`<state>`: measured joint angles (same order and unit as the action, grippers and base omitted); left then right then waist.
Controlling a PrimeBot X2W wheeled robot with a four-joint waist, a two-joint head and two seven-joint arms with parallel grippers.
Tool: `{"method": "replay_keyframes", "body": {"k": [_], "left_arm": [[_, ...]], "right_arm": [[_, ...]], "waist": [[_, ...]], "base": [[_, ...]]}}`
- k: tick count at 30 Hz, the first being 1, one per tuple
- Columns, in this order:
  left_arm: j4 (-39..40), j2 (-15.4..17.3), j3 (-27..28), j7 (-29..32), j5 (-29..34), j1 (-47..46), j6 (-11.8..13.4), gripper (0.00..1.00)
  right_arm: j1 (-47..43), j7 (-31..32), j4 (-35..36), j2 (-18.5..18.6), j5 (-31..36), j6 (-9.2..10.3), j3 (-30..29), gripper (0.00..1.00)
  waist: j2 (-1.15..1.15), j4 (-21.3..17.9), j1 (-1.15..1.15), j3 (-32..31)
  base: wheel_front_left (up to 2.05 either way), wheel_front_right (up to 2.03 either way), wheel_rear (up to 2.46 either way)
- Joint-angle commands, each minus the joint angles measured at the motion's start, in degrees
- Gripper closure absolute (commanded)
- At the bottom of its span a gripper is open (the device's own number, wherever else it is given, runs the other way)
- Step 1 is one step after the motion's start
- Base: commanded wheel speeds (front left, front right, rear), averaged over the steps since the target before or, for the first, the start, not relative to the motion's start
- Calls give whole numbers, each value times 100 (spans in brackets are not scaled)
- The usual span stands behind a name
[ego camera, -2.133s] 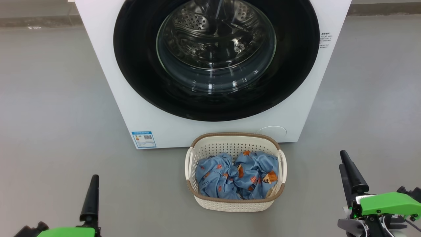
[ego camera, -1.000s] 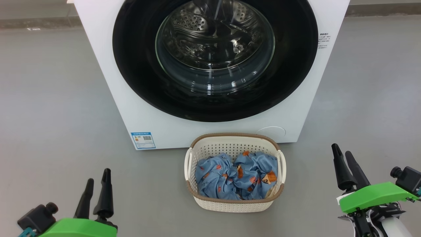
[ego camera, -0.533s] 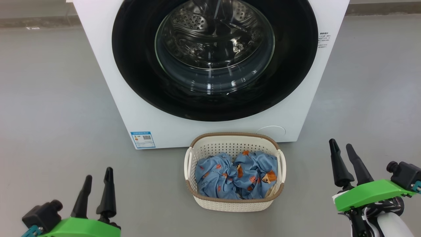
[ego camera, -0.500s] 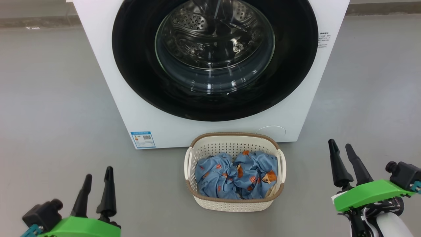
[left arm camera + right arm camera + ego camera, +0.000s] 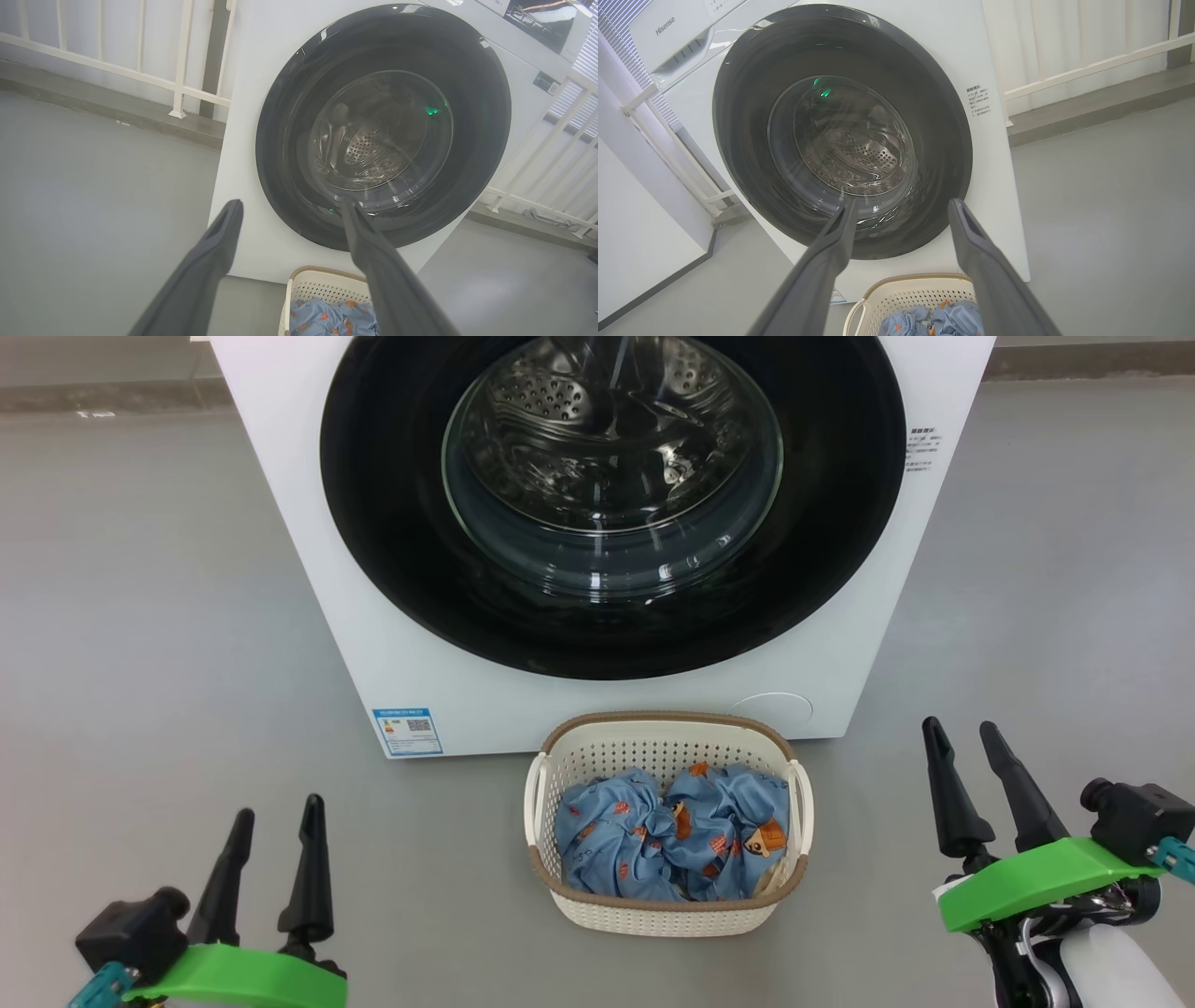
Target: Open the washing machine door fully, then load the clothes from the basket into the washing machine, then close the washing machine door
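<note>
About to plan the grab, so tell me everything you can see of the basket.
The basket is a small cream-white rounded rectangle that looks like perforated plastic, with a brown woven-look rim and a white handle on each side. It stands upright on the grey floor just in front of the washer, below its shut door; whether they touch I cannot tell. Crumpled light blue clothes with orange prints lie inside, below the rim. Both open grippers, left and right, are clear of it.

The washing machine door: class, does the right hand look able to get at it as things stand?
Probably yes. The right hand is open and holds nothing, with bare floor between it and the shut washing machine door; the basket sits off to its side.
</note>
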<state>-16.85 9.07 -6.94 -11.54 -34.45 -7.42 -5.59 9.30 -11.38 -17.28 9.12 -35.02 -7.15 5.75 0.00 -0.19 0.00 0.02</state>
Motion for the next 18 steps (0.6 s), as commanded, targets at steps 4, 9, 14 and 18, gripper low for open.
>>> {"method": "replay_keyframes", "body": {"k": [4,9,14,18], "left_arm": [[103,143,145,-150,410,-347,-47,0],[103,150,146,-236,706,-371,-61,0],[94,165,147,-322,989,-393,-76,0],[86,158,154,-346,1076,-406,-91,0]], "right_arm": [[325,-169,134,105,396,-31,213,0],[371,-254,131,133,685,-32,272,0],[412,-339,128,165,959,-34,333,0],[410,-362,125,167,1035,-34,340,0]], "waist": [[0,-2,0,-7],[0,-7,0,-11],[0,-10,0,-17],[0,-4,0,-20]], "base": [[0,0,0],[0,0,0],[0,0,0],[0,0,0]]}}
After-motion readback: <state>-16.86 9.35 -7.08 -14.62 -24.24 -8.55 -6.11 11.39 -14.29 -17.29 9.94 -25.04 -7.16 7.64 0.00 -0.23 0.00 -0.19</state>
